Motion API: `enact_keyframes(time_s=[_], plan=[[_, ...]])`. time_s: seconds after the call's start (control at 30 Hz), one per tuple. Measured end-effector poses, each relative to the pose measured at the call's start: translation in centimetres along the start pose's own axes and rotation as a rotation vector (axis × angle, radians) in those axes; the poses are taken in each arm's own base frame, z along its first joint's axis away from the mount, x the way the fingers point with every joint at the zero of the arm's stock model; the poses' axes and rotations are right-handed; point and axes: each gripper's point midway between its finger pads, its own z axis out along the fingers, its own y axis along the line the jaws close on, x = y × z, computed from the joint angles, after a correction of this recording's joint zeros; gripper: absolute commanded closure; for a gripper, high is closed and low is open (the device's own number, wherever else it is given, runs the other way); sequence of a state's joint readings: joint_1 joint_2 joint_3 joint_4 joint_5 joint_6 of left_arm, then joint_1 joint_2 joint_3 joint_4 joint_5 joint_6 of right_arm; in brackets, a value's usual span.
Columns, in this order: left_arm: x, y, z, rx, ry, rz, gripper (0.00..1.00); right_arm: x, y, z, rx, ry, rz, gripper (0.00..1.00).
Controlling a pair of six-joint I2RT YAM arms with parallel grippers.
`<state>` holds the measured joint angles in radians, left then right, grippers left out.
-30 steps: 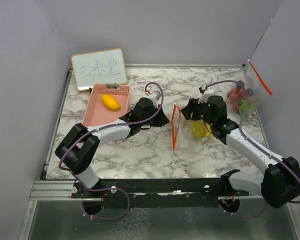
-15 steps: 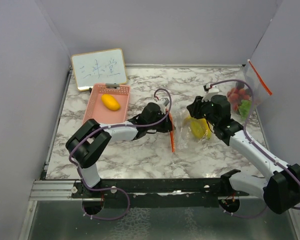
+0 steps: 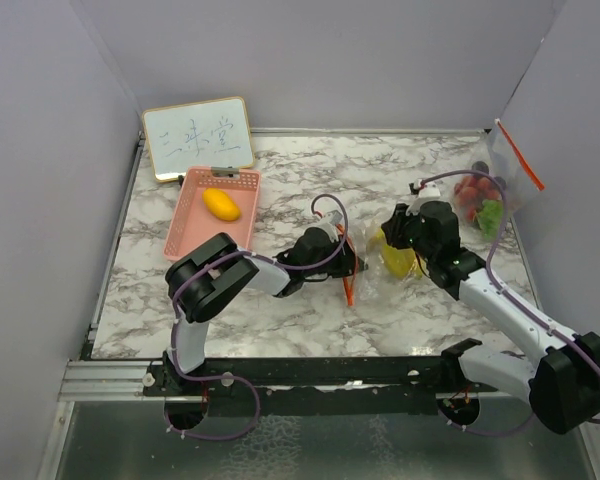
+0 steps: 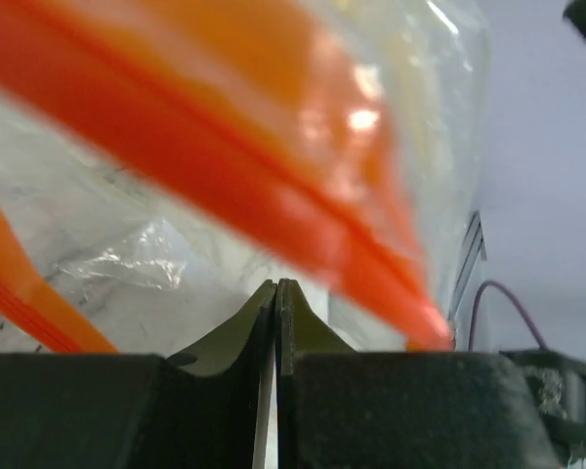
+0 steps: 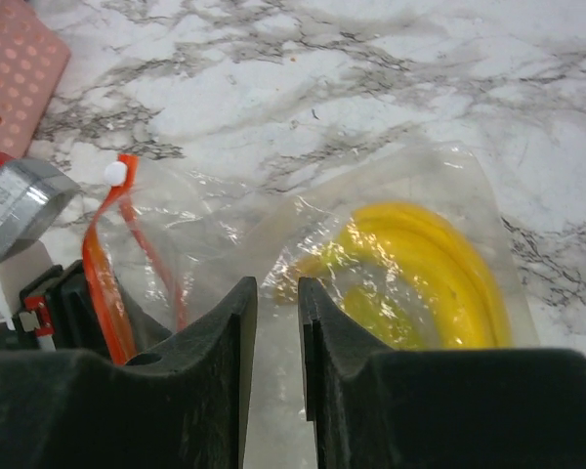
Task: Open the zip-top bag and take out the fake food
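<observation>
The clear zip-top bag (image 3: 372, 268) lies at mid-table with its orange zip edge (image 3: 349, 285) on the left. A yellow banana (image 3: 396, 258) of the fake food shows through the film. My left gripper (image 3: 348, 264) is at the zip edge, its jaws shut and empty, reaching into the bag's open mouth between the orange strips (image 4: 273, 210). My right gripper (image 3: 392, 242) is over the bag's middle. In the right wrist view its jaws (image 5: 277, 288) stand a narrow gap apart with crinkled film below them, next to the banana (image 5: 439, 269).
A pink basket (image 3: 188, 225) at the back left holds a yellow-orange mango (image 3: 220, 204). A small whiteboard (image 3: 198, 137) leans behind it. A second clear bag (image 3: 500, 170) with red and green pieces leans on the right wall.
My left arm has reached right to the bag's zip edge and shut there. My right gripper's jaws have narrowed above the bag. The bag has stayed lying on the table.
</observation>
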<state>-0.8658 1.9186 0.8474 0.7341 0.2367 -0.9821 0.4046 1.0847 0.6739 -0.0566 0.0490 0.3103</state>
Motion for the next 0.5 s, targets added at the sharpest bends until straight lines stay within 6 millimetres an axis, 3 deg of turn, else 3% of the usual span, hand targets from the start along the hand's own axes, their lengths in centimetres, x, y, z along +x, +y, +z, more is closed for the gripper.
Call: enact_keyframes(time_s=[0.2, 0.33, 0.5], plan=[[-1.2, 1.2, 0.8, -0.052, -0.076, -0.075, 0.87, 2.0, -2.6, -0.1, 0.128, 0.032, 0.007, 0.72], [-2.0, 1.8, 0.9, -0.083, -0.12, -0.072, 0.69, 2.6, -3.5, 0.2, 0.18, 0.045, 0.014, 0.69], [-2.7, 1.6, 1.0, -0.078, -0.149, -0.055, 0.61, 3.4, -4.9, 0.7, 0.246, 0.064, 0.017, 0.65]])
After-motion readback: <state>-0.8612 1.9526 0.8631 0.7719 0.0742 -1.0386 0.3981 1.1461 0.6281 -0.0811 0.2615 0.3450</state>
